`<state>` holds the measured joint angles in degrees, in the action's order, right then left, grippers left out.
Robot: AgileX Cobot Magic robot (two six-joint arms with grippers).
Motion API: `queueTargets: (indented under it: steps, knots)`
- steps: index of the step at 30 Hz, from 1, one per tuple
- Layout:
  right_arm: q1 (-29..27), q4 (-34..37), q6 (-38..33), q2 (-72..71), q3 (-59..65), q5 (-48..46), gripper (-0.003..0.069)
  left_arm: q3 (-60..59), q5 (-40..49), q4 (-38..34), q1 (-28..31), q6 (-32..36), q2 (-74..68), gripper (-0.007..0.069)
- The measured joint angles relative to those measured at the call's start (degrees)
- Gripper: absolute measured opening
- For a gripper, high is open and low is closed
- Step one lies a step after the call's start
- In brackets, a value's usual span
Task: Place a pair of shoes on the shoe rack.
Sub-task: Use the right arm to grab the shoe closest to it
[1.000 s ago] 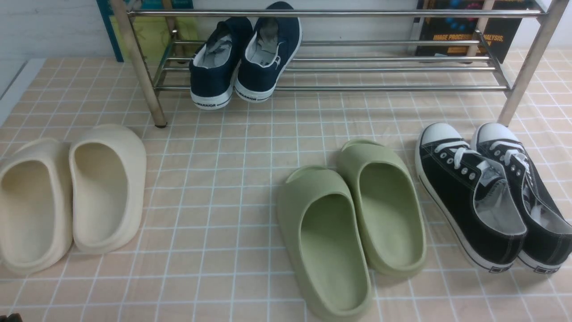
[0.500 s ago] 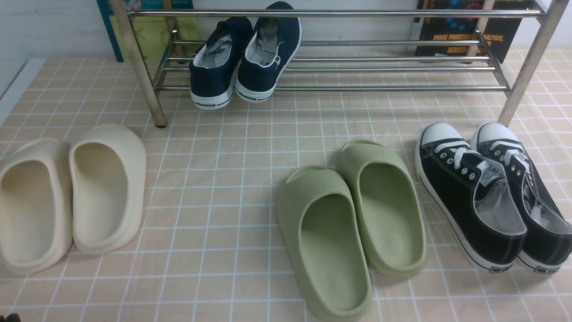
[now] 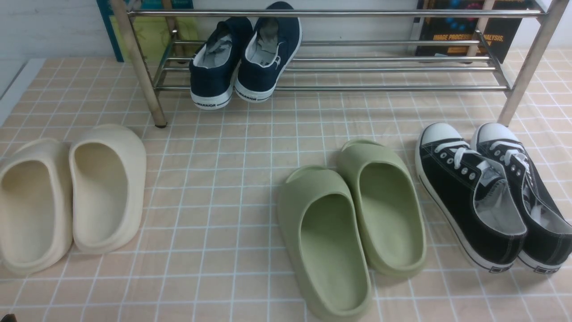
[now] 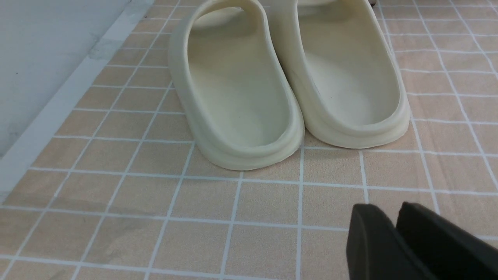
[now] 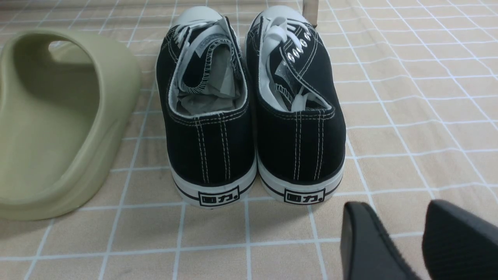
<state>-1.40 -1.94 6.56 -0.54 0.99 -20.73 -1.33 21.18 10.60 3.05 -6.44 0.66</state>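
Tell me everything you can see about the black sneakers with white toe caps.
The black sneakers are canvas low-tops with white rubber toe caps, laces, soles and stitching, and grey lining. They stand upright side by side on the tiled surface, toes toward the shoe rack, beside the green slippers. Nothing grips them.

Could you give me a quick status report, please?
Right hand open, empty; left hand empty, jaw gap unclear. Black sneakers on floor, near right leg of shoe rack. Navy sneakers occupy rack's left end.
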Motion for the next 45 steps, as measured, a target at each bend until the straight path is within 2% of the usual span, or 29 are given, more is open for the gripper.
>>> queueTargets:
  steps: [10, 19, 25, 27, 30, 32, 45]
  knots:
    - [0.0, 0.2, 0.0, 0.0, 0.0, 0.1, 0.0239, 0.0, 0.0, 0.2, 0.0, 0.0, 0.0, 0.0144]
    - [0.0, 2.4, 0.2, 0.0, 0.3, 4.4, 0.0239, 0.0, 0.0, 0.2, 0.0, 0.0, 0.0, 0.0146]
    - [0.0, 13.0, 3.2, 0.0, 0.3, 5.2, 0.0239, 0.0, 0.1, 0.2, 0.0, 0.0, 0.0, 0.0148]
    - [0.0, 22.2, 8.4, 0.0, 0.3, 5.2, 0.0239, 0.0, 0.1, 0.3, 0.0, 0.0, 0.0, 0.0148]
    - [0.0, 29.9, 13.0, 0.0, 0.3, 5.3, 0.0239, 0.0, 0.1, 0.3, 0.0, 0.0, 0.0, 0.0148]
    - [0.0, 32.5, 14.2, 0.0, 0.3, 5.5, 0.0239, 0.0, 0.1, 0.3, 0.0, 0.0, 0.0, 0.0148]
    - [0.0, 35.1, 15.0, 0.0, 0.4, 8.3, 0.0239, 0.0, 0.1, 0.3, 0.0, 0.0, 0.0, 0.0163]
